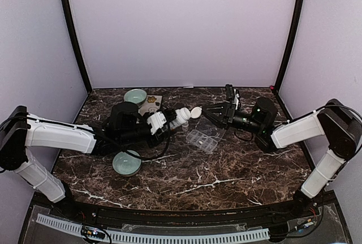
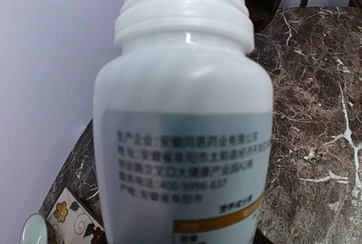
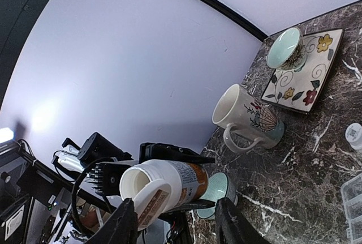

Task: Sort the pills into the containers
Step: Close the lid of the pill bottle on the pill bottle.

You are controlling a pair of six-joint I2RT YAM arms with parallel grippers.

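Table (image 1: 226, 176): dark brown marble look, white veins, glossy.

Left arm (image 1: 62, 136) reached low from the left edge toward the table's middle, forearm close to level. Right arm (image 1: 294, 131) came in from the right side in a mirrored pose, wrist pointing left, so that I saw the two claws almost tip to tip above the middle of the table.

Left claw (image 1: 176, 118) was closed on a white plastic bottle (image 2: 181, 114), which it held on its side above the table, mouth toward the right arm. The bottle was round-shouldered with a threaded neck, and its mouth was open. Its label was grey with Chinese print and an orange band lower down. I read one line as a phone number, roughly 400-9996-837, but it was blurred.

Right claw (image 3: 178, 224): jaws stood well apart just in front of the bottle mouth. A white cap (image 1: 195, 112) sat between the mouth and the jaws. I saw it near one finger only, not clamped.

Mug (image 3: 246, 120): cream ceramic, painted motif, upright near the back-left of the table.

Square plate (image 3: 305, 71): flower pattern, at the back of the table. One pale green bowl (image 1: 136, 95) was beside it; a second bowl (image 1: 126, 163) was nearer me, by the left forearm.

Pill box (image 1: 202, 139): clear plastic, rectangular, small compartments, flat on the table below and between the claws, untouched by either.
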